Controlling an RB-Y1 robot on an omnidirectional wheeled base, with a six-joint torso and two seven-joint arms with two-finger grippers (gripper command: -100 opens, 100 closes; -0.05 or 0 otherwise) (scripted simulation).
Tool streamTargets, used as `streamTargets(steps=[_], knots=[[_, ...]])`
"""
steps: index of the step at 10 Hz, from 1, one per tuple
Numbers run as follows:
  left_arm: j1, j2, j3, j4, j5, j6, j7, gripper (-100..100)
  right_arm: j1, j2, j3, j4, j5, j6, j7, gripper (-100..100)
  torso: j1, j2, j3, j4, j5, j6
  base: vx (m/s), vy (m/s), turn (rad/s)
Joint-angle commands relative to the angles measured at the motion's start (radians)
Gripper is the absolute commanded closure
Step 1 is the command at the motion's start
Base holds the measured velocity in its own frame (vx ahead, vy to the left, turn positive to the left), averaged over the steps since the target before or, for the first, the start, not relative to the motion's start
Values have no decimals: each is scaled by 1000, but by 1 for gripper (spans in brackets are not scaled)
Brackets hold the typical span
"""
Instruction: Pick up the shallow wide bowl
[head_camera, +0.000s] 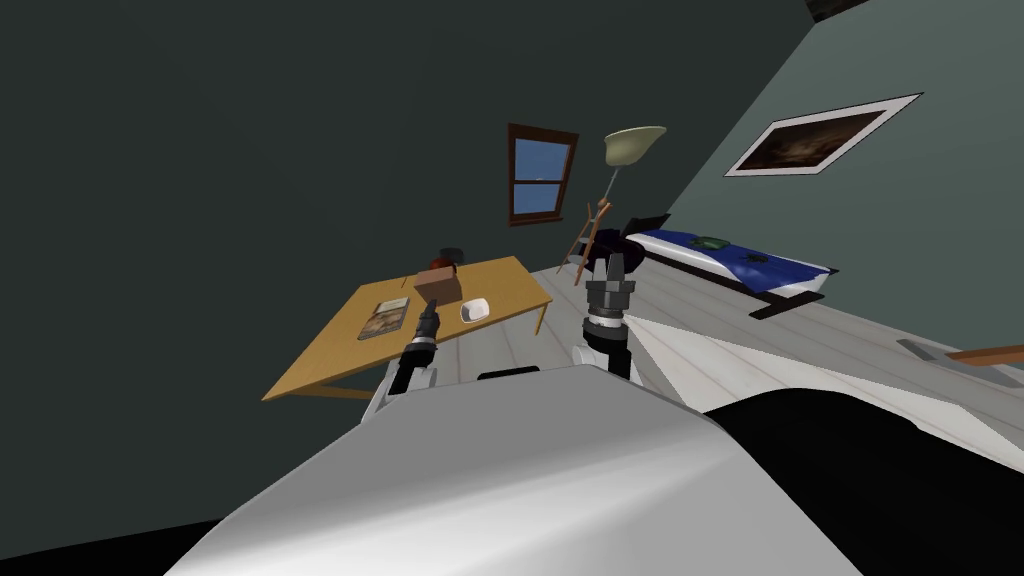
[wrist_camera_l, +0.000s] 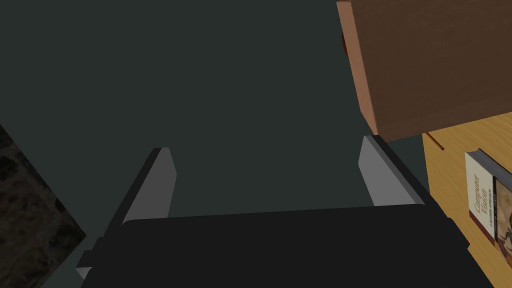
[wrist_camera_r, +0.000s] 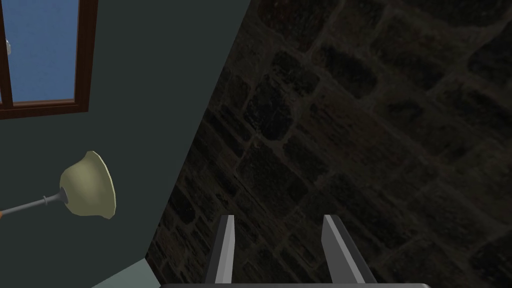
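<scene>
Left gripper (head_camera: 428, 318) hovers over the wooden table (head_camera: 330, 365) between the book (head_camera: 385, 318) and the shallow white bowl (head_camera: 474, 310). Its fingers (wrist_camera_l: 150, 185) are spread wide with nothing between them. The bowl sits on the table near the edge facing me, just beside the brown box (head_camera: 437, 283) and close to the gripper, untouched. Right gripper (head_camera: 611, 268) is raised off to the side, well apart from the table, blades parted on nothing (a narrower gap than the left's). Risks, as I judge them: the left hand points past the box toward the wall rather than down at the bowl, so it must turn a good deal, and a swing across could clip the box corner, which lies close to one fingertip. The bowl is low and near the edge, so thin blades landing on its rim could skid, tip it or push it off the table. The head view gives the whole layout, with bowl, box and book in relation. The left wrist view gives the closeness of box to finger and the book's front cover, reading "Computer Vision".
</scene>
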Motion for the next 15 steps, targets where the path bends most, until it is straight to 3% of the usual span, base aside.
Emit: streamTargets(steps=[1, 4, 8, 15], knots=[[-15, 1, 0, 36, 5, 41, 4, -100, 0, 0, 0, 0, 0, 0, 0, 0, 0, 0, 0, 0, 0, 0, 24, -33, 7], [-40, 0, 2, 119, 20, 126, 12, -100, 0, 0, 0, 0, 0, 0, 0, 0, 0, -1, 0, 0, 0, 0, 44, -65, 21], [-56, -2, 7, 173, 31, 179, 17, -100, 0, 0, 0, 0, 0, 0, 0, 0, 1, -2, -1, 0, 0, 0, 53, -46, 16], [-116, -39, 43, 348, 79, 350, 34, -100, 0, 0, 0, 0, 0, 0, 0, 0, 0, -5, -3, -1, 0, 0, 87, -55, 28]])
